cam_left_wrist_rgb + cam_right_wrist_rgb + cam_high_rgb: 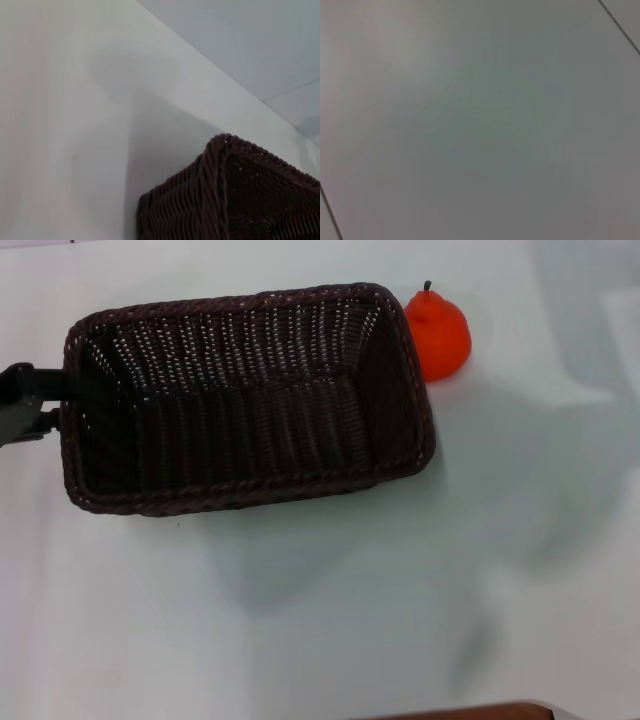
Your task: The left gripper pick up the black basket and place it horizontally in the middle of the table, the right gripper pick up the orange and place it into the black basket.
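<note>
The black basket (245, 400) is in the upper left of the head view, long side running left to right, slightly tilted. A soft shadow lies offset below it on the table (320, 620), and the basket sits on the surface. My left gripper (66, 398) shows as a flat black jaw piece opening at the basket's left short rim. One basket corner (225, 195) shows in the left wrist view. The orange (438, 332) stands upright on the table, just beside the basket's far right corner. My right gripper is out of view.
The right wrist view shows only a pale plain surface with thin seam lines. A brown edge (470, 712) shows at the bottom of the head view. White tabletop spreads in front of and to the right of the basket.
</note>
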You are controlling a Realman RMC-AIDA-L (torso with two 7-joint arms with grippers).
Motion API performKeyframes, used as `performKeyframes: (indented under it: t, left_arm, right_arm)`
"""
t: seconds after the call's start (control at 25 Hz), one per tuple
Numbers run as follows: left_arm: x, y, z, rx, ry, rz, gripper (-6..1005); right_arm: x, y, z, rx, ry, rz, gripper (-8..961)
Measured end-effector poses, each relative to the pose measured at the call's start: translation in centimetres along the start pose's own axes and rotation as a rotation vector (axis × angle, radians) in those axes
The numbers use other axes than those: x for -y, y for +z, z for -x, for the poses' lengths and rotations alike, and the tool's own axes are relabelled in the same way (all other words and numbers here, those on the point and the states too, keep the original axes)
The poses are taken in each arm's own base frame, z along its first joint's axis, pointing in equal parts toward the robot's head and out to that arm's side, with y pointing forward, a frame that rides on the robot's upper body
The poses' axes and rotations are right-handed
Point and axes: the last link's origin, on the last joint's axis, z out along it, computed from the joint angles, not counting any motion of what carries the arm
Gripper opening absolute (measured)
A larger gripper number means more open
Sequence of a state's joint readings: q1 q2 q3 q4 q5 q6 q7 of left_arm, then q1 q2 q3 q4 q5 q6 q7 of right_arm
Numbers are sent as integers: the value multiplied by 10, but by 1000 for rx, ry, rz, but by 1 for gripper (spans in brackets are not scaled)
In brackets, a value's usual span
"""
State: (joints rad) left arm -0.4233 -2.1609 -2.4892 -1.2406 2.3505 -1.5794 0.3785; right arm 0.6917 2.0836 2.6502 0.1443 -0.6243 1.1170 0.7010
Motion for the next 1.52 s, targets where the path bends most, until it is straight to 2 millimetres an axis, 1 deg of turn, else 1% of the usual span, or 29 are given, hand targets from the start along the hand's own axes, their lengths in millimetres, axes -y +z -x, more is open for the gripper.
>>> performKeyframes:
  t: [0.12,0.2,0.4,0.52,0.56,0.64,0.68,0.72,0.8,0.88,1.04,1.08,1.2,1.24,1.32,1.52]
  left_arm:
    - [4,-7,-3,-16,9,-14,544]
    - [9,-15,-8,-48,35,-23,555]
    - [13,-45,-24,-208,209,50,555]
    - [13,-66,-29,-385,306,129,556]
    - [14,-72,-28,-470,348,161,556]
    - [15,-81,-26,-622,417,201,556]
    - [17,-84,-24,-678,437,219,571]
    - [19,-85,-22,-747,450,251,587]
    - [23,-85,-20,-816,452,291,618]
    - [28,-84,-18,-886,455,316,649]
    - [30,-84,-14,-1004,500,329,711]
    - [31,-83,-13,-1025,503,333,726]
    - [32,-81,-12,-1073,504,347,818]
    - [31,-81,-12,-1077,507,349,849]
    - [30,-80,-13,-1077,513,352,911]
    - [27,-77,-14,-1067,520,363,904]
  right_arm:
    - [2,1,0,7,-8,-16,706]
    - [7,5,0,31,-28,-60,705]
    - [28,20,-3,159,-75,-268,708]
    - [38,29,-8,278,-98,-387,730]
    - [40,32,-9,332,-99,-418,737]
    - [45,38,-13,430,-119,-472,752]
    - [49,40,-14,487,-137,-501,759]
    - [52,42,-15,550,-168,-525,766]
    - [56,44,-15,677,-227,-539,781]
    - [58,45,-16,768,-289,-537,795]
    - [61,46,-27,974,-399,-528,824]
    - [62,47,-31,1018,-413,-521,851]
    - [65,45,-36,1168,-477,-506,932]
    - [67,43,-36,1215,-503,-504,959]
    - [70,40,-33,1295,-555,-500,957]
    - [79,31,-13,1378,-633,-531,951]
